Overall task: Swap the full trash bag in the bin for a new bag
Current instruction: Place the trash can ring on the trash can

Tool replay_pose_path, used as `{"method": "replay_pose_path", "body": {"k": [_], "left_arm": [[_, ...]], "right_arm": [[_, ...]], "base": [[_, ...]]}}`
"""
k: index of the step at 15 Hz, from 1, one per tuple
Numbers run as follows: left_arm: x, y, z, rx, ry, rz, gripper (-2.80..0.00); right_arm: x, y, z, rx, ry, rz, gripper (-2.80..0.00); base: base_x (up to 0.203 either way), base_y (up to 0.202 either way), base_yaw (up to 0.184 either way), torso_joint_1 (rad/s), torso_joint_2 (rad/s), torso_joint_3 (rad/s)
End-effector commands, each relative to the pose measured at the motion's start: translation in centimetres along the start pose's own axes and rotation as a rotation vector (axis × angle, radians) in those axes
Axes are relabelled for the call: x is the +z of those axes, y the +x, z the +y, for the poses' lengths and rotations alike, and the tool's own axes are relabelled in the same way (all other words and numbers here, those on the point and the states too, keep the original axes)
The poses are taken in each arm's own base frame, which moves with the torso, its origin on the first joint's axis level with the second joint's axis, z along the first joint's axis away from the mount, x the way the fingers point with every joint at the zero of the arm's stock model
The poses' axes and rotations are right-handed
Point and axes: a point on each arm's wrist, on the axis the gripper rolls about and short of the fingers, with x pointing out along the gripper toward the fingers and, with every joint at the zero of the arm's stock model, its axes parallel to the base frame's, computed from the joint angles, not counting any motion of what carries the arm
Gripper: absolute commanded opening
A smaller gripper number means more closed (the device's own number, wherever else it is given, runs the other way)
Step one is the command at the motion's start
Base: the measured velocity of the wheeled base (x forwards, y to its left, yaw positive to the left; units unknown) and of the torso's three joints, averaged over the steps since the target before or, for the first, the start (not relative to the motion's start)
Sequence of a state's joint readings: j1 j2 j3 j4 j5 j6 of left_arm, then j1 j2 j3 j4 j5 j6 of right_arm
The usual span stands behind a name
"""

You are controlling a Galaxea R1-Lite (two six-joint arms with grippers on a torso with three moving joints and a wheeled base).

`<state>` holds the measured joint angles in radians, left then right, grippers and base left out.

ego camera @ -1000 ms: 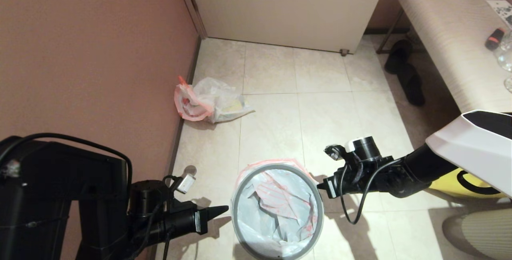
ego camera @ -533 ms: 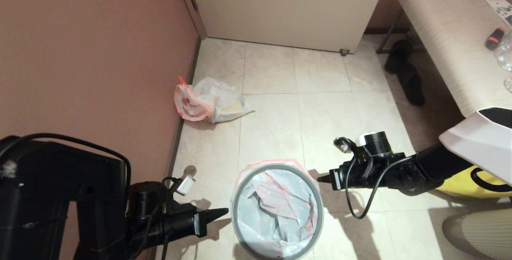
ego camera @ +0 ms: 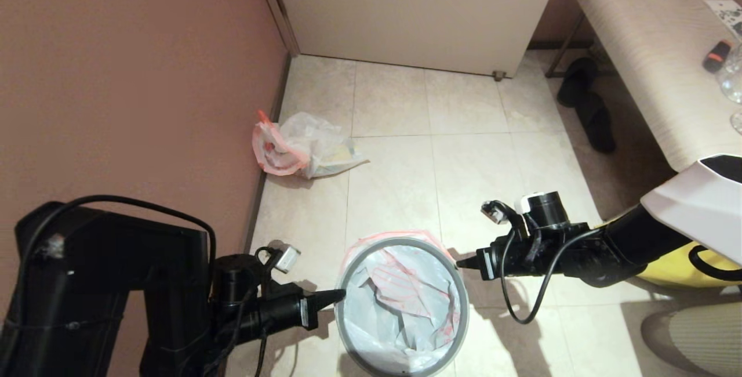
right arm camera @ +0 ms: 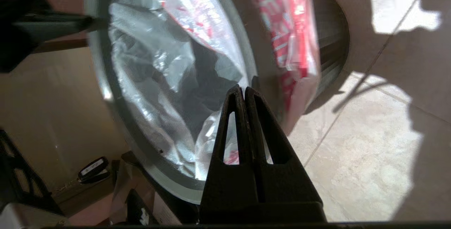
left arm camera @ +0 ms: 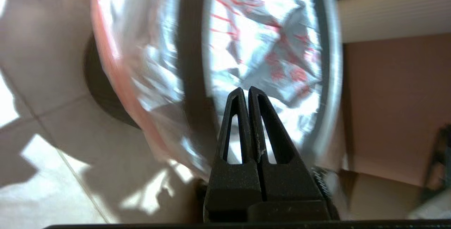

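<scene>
Bin [ego camera: 351, 330] stood on the tile floor, lined with the new bag [ego camera: 406, 301], grey ring [ego camera: 400, 242] seated over it. Left gripper [ego camera: 339, 294] sat at the ring's left edge, fingers pressed together, nothing held. Right gripper [ego camera: 462, 262] was just off the right edge, fingers also together, empty. Full trash bag [ego camera: 301, 148] lay by the wall, well apart from the bin

New bag [ego camera: 406, 301] in bin [ego camera: 402, 307], full trash bag [ego camera: 301, 148] behind-left by wall [ego camera: 127, 87], pincers flanking bin.

left end effector [ego camera: 336, 295] closed, right end effector [ego camera: 464, 263] closed
</scene>
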<state>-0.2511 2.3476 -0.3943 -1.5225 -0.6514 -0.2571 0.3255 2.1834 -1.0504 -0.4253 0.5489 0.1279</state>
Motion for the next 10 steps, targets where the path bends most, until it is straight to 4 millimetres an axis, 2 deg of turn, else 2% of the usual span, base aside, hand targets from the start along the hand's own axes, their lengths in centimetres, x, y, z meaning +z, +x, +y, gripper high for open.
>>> {"method": "replay_pose_path", "body": {"k": [1, 4, 7, 10], "left_arm": [[-0.4, 1.0, 0.9, 0.008, 0.016, -0.021, -2.8], [-0.7, 1.4, 1.3, 0.025, 0.016, -0.021, -2.8], [-0.6, 1.5, 1.4, 0.043, 0.02, -0.031, -2.8], [-0.6, 1.5, 1.2, 0.042, 0.05, -0.029, -2.8]], "right_arm": [[0.2, -0.6, 0.5, 0.035, -0.006, -0.008, -2.8], [0.0, -0.8, 1.0, 0.066, -0.024, 0.001, -2.8], [-0.6, -1.0, 0.7, 0.058, -0.034, 0.015, -2.8], [-0.3, -2.2, 1.3, 0.078, -0.048, -0.001, -2.8]], "base": [[0.0, 0.0, 0.0, 0.0, 0.0, 0.0], [0.0, 0.0, 0.0, 0.0, 0.0, 0.0], [0.0, 0.0, 0.0, 0.0, 0.0, 0.0], [0.0, 0.0, 0.0, 0.0, 0.0, 0.0]]}}
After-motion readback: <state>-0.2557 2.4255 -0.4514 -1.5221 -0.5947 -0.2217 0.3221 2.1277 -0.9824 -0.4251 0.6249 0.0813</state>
